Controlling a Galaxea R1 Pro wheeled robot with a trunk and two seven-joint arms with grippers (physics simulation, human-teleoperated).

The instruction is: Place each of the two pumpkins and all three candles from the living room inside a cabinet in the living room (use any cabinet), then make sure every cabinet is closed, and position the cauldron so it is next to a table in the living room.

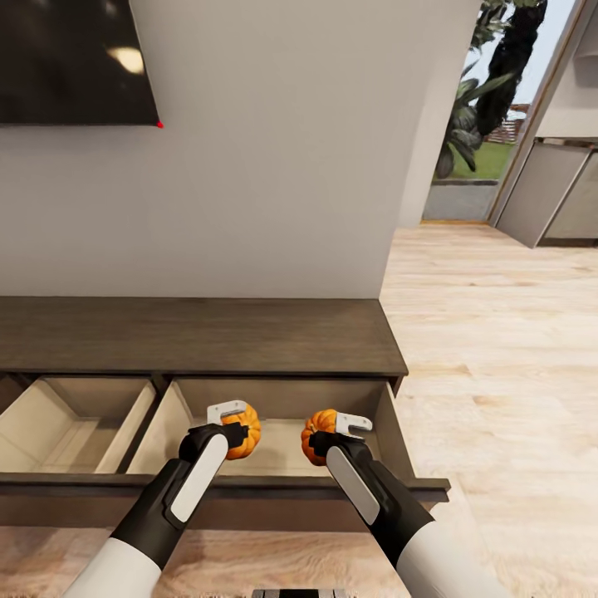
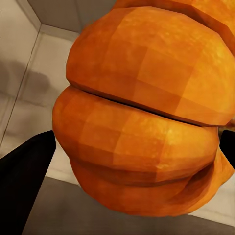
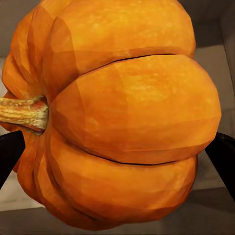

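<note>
Here, nearest you, both arms reach forward over the front panel of the pulled-out drawer (image 1: 274,486) of the cabinet (image 1: 199,336). Your left gripper (image 1: 235,428) is clamped on one pumpkin (image 1: 244,432), and your right gripper (image 1: 332,429) is clamped on the other pumpkin (image 1: 316,435). You hold both just above the open right-hand compartment, apparently so that a release drops each onto the pale drawer floor (image 1: 282,453).

In the right wrist view the right-hand pumpkin (image 3: 117,122) lies tipped, its stem (image 3: 24,113) pointing sideways, so its stem axis runs roughly level, across between the dark fingers (image 3: 223,159). In the left wrist view the left-hand pumpkin (image 2: 142,107) shows ribs only; I cannot tell where its stem points.

Further left, a second compartment (image 1: 75,419) also stands open. Beyond, the cabinet top meets the white wall (image 1: 274,166).
</note>
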